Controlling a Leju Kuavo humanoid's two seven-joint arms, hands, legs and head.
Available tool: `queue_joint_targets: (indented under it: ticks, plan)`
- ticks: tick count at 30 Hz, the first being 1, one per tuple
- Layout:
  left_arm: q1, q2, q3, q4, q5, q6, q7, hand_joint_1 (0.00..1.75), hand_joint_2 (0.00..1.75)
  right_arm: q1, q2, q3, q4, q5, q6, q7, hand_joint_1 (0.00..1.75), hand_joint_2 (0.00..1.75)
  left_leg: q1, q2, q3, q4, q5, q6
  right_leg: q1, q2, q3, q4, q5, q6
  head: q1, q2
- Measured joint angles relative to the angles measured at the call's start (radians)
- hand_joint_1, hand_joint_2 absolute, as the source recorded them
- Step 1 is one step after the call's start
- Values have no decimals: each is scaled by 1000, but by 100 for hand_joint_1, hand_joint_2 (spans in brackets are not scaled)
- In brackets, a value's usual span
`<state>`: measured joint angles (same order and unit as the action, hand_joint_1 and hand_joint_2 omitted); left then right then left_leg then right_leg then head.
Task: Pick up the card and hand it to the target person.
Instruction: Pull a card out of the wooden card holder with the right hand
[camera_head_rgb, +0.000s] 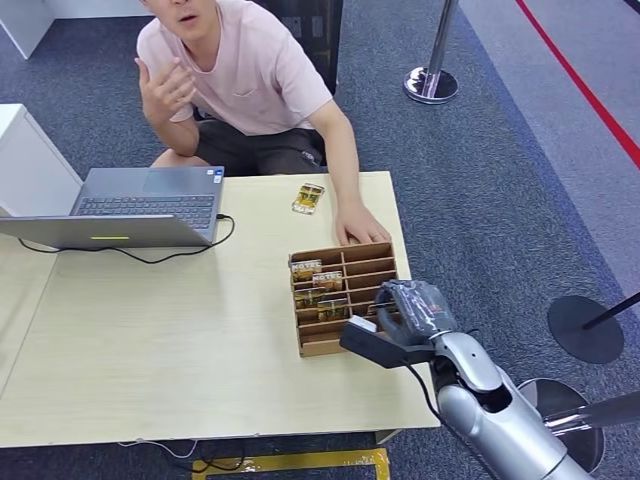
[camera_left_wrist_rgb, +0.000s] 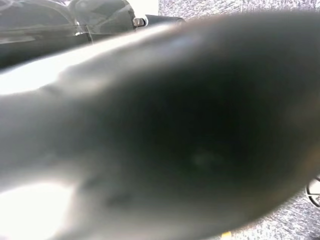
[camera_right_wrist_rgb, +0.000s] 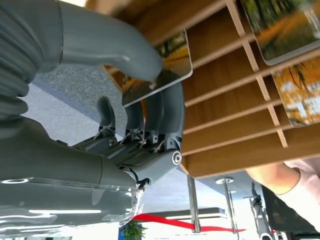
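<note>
My right hand (camera_right_wrist_rgb: 151, 100) has a card (camera_right_wrist_rgb: 166, 65) pinched btwn thumb and fingers, at the near right corner of the slotted wooden tray (camera_head_rgb: 377, 262) on the desk (camera_head_rgb: 189, 330). Person's hand (camera_head_rgb: 361, 224) rests at the tray's far edge. Left hand: can't tell.
</note>
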<state>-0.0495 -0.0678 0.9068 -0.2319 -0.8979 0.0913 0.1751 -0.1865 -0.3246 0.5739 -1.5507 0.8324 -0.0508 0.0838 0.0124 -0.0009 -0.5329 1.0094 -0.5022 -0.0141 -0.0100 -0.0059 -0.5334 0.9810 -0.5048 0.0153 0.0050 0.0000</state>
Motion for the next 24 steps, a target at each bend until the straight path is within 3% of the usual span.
queue_joint_targets:
  ticks: [14,20,24]
  plan:
    - [0,0,0,0,-13,-3,-7,0,0,60,-9,-9,-43,30,3,2,94,175,0,0,0,0,0,0,0,0,0,0,0,0,0,0]
    - [0,0,1,0,-12,-9,-13,0,0,55,-10,-10,-44,31,16,-7,101,175,0,0,0,0,0,0,0,0,0,0,0,0,0,0]
    - [0,0,2,0,-12,-10,-29,0,0,47,-10,-10,-44,30,23,-10,118,175,0,0,0,0,0,0,0,0,0,0,0,0,0,0]
